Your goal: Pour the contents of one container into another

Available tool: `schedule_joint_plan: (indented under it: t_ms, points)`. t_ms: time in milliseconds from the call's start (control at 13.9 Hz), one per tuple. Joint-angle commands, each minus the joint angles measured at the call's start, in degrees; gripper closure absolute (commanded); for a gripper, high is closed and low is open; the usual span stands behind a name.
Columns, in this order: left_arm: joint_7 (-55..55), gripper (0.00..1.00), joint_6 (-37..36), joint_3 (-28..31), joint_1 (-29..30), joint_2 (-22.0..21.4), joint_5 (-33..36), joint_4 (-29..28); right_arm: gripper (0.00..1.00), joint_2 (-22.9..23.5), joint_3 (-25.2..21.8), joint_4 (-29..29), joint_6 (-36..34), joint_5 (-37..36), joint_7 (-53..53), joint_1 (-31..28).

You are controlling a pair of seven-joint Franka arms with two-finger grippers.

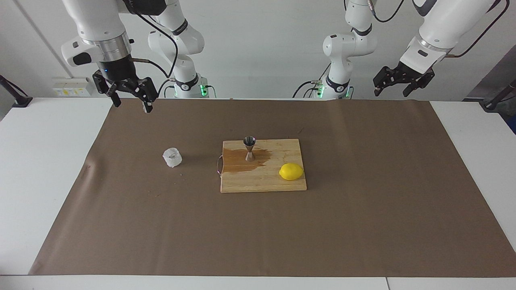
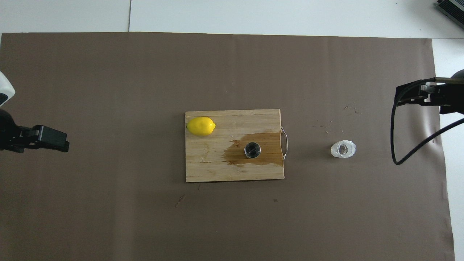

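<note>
table (image 1: 48, 169) | brown paper (image 1: 363, 209); cutting board (image 1: 262, 181); glass cup (image 1: 172, 157)

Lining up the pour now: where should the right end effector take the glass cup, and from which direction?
Grip the glass cup across its side wall, below the rim, coming in level from the right arm's end of the table. It stands upright, squat and round, alone on the brown paper, mouth up. A side hold probably leaves the mouth clear for tipping toward the jigger.

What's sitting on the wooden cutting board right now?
On the rectangular wooden cutting board: an upright silver hourglass-shaped metal jigger standing in a dark wet stain, and a yellow lemon. The wood directly under each is covered.
</note>
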Motion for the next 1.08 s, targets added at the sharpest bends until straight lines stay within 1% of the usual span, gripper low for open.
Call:
schedule_joint_plan:
  t_ms: [0, 72, 144, 361, 1010]
  points:
    - [0.3, 0.0, -0.7, 0.3, -0.3, -1.1, 0.9, -0.8, 0.0, -0.4, -3.3, 0.4, -1.4, 0.7, -1.4, 3.3]
    - [0.3, 0.0, -0.7, 0.3, -0.3, -1.1, 0.9, -0.8, 0.0, -0.6, -4.4, 0.4, -1.5, 0.7, -1.5, 3.9]
    - [0.3, 0.0, -0.7, 0.3, -0.3, -1.2, 0.9, -0.8, 0.0, -0.7, -4.5, 0.4, -1.7, 0.7, -1.6, 4.0]
    - [0.3, 0.0, -0.7, 0.3, -0.3, -1.1, 0.9, -0.8, 0.0, -0.7, -4.5, 0.1, -3.0, 0.9, -5.0, 3.4]
    - [0.3, 0.0, -0.7, 0.3, -0.3, -1.2, 0.9, -0.8, 0.0, -2.0, -4.4, -2.4, -3.8, 1.2, -5.0, 3.3]
